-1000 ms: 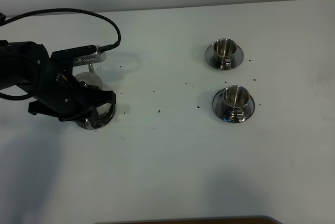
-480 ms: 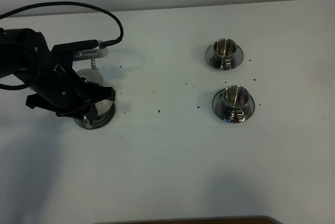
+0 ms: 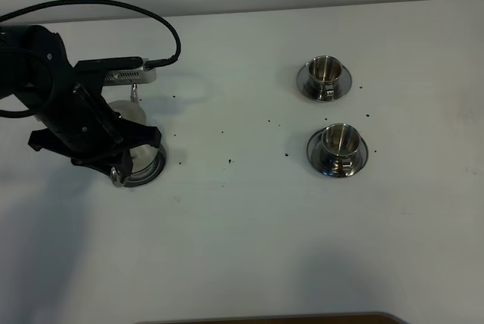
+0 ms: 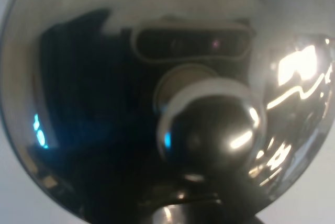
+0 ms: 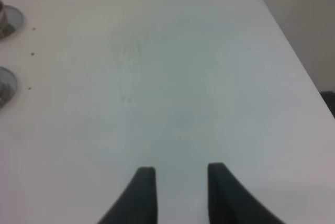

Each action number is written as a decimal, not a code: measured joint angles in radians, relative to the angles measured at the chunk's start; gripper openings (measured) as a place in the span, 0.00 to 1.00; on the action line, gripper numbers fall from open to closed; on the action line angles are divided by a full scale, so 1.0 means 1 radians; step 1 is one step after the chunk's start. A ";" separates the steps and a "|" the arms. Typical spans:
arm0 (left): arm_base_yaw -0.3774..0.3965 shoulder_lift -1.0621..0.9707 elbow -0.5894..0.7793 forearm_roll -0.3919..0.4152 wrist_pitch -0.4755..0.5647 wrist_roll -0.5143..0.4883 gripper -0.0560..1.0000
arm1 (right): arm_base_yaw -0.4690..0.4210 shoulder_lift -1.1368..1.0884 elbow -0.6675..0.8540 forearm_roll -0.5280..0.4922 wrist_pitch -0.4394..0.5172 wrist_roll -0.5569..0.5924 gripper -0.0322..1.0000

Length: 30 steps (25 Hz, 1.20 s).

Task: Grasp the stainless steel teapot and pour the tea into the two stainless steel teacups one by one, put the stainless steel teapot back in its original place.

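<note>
Left end effector (image 3: pixel 121 159) clamped on teapot (image 4: pixel 167 93)

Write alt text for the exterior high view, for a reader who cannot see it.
A black robot arm on the left covers a shiny rounded steel teapot that sits over a flat round steel base disc on a white table. To the right, two small steel cups on round saucers stand apart, one farther back, one nearer. Dark specks dot the table between them.

The left arm (image 3: pixel 72 123) hides most of the teapot (image 3: pixel 130 112).
</note>
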 joint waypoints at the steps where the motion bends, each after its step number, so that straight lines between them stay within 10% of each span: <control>1: 0.000 0.000 0.000 0.002 0.000 0.000 0.29 | 0.000 0.000 0.000 0.000 0.000 0.000 0.27; 30: 0.000 0.033 -0.001 0.005 -0.076 0.111 0.29 | 0.000 0.000 0.000 0.000 0.000 0.000 0.27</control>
